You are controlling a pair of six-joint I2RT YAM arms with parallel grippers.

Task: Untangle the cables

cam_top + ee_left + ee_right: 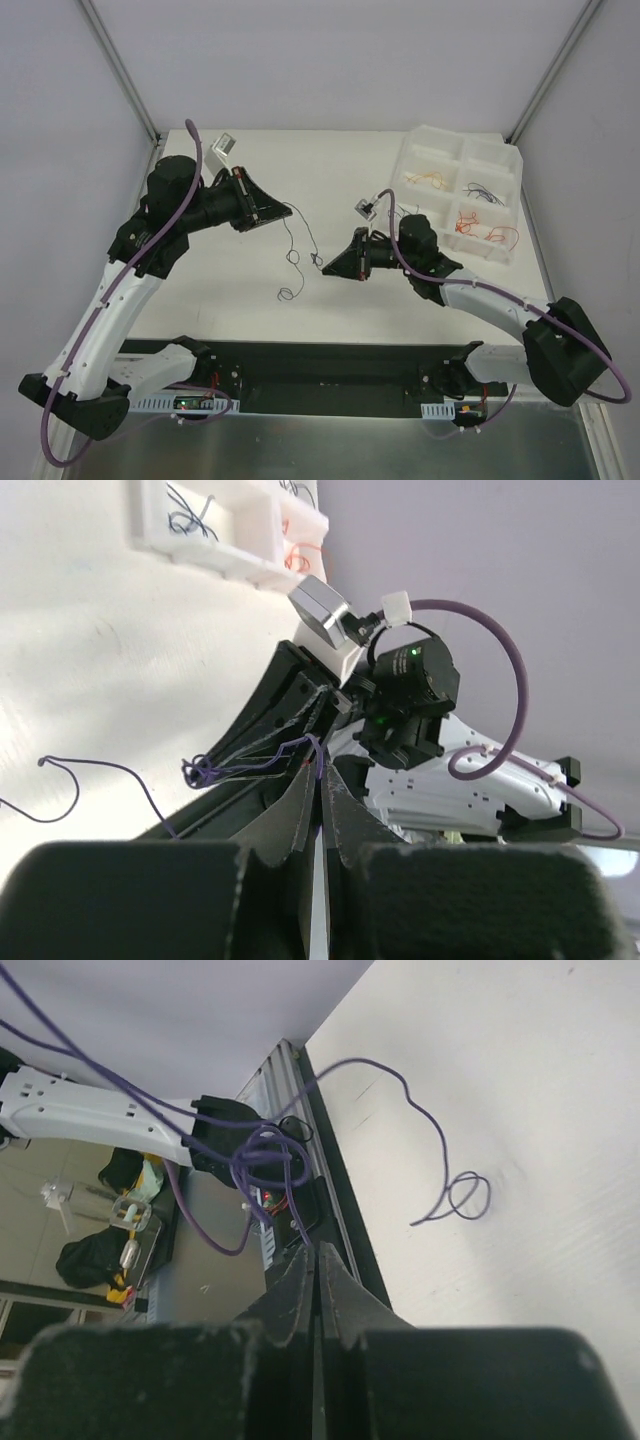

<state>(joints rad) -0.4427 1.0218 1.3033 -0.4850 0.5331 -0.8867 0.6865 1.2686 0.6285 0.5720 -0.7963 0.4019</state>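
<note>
Left gripper (288, 211) and right gripper (324, 265), jaws pinched tight on the cables (296, 255): hair-thin purple strands hanging between the two tips above the middle of the white table (220, 290), small looped tangle near the right tip, loose curly end trailing on the surface.

Two arms: left arm (100, 310) and right arm (490, 305). One white tray (463, 165), upper right; four compartments hold cables (432, 180). One purple tangle (265, 1155) mid-frame.

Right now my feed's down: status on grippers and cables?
Left gripper, right gripper shut on purple wire. Knot near right's tip, tail loops toward table. Nothing blocking.
</note>
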